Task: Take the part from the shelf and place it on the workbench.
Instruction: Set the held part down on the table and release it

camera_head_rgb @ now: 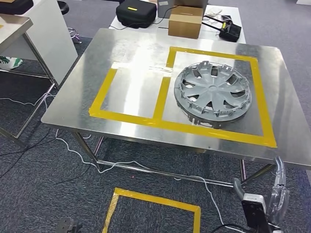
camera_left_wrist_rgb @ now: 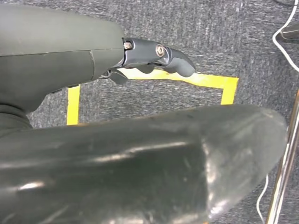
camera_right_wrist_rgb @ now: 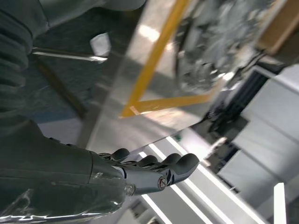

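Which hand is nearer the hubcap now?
Right. The right hand hangs just below the table edge near the hubcap; the left hand hangs over the floor's yellow tape square.

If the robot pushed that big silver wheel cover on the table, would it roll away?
Probably not: the wheel cover lies flat on the table, so it would likely slide, not roll. The shiny metal top looks slippery. It looks like thin, holed plastic, so probably light and a bit bendy.

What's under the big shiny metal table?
Under the shiny metal table, grey carpet and a white cable trailing between its metal legs. A yellow tape square lies in front. The tabletop hides whatever is farther underneath.
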